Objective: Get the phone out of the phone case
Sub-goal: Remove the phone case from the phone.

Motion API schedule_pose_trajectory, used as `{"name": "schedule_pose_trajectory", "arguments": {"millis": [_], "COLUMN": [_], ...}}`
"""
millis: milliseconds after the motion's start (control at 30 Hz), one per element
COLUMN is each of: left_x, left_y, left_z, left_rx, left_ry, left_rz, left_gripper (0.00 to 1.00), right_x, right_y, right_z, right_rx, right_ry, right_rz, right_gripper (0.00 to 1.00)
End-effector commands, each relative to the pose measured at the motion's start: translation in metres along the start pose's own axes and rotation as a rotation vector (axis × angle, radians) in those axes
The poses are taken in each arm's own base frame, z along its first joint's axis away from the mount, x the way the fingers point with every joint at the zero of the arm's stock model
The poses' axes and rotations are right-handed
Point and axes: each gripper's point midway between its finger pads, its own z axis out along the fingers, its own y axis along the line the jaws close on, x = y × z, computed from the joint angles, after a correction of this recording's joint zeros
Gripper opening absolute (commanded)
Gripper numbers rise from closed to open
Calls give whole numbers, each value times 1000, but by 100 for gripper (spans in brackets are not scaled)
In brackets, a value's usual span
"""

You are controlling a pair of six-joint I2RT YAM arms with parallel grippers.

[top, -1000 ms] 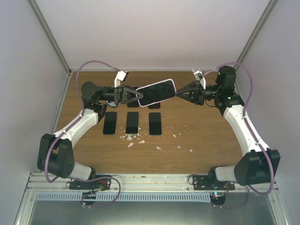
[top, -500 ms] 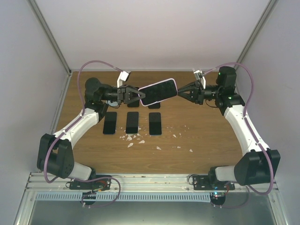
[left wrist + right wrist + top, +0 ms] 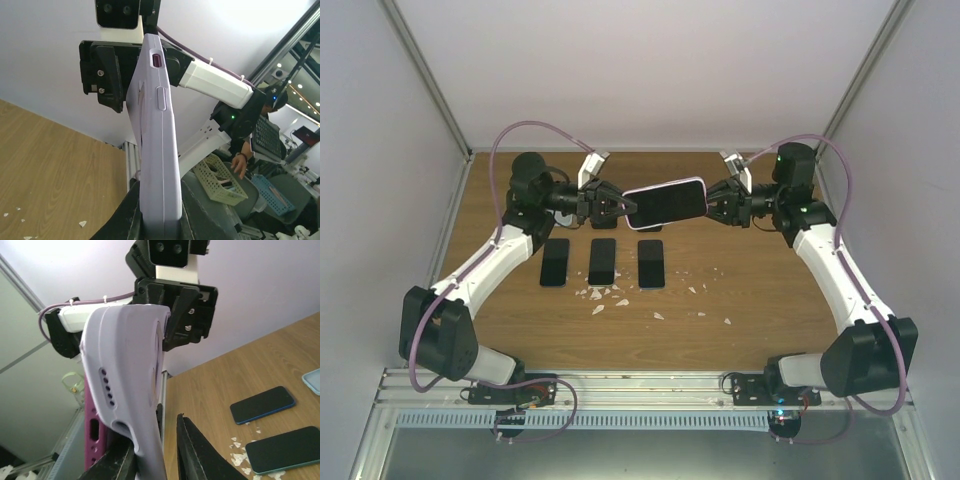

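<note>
The phone, dark screen to the front in its lilac phone case, hangs above the bench, mid-way along it — the left gripper clamped on one end, the right gripper narrow about the other, grip impossible to tell.

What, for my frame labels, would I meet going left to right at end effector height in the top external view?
left end effector → lilac-cased phone, held up in the air between the two → right end effector
</note>
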Motion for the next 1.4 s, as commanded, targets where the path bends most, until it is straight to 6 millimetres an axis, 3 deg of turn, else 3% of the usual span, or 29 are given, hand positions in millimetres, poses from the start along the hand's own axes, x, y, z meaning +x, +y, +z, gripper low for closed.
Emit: {"name": "schedule_pose_trajectory", "arguments": {"millis": [0,233,400,567,733,900,1000,1167,1367], "left_x": [-1,1,-5,-21,-24,-31,-37,-51,-85], "left_y": [-26,-17,3,26,52,61,62,66,64], "left_z": [22,27,26,19,13,9,6,-5,-20], "left_rx": [99,92,21,-79,-217,-286,-313,-404,-602], "left_ry": [63,70,48,12,-9,-36,-44,-60,-52], "left_rz": [94,75,53,44,51,78,103,159,378], "left_gripper": [0,0,0,3,19,59,71,80,81], "right_x": [4,9,9,9,5,3,4,-1,-10], "right_y": [7,2,-1,-18,-34,-42,-49,-68,-94], "right_z": [16,19,19,14,2,-5,-10,-22,-37], "right_rx": [-50,-50,-37,21,84,120,141,218,332], "right_ry": [22,23,17,-10,-56,-81,-99,-153,-233], "right_rz": [-5,55,89,151,196,216,246,300,388], "right_gripper": [19,12,1,0,1,0,0,1,0]}}
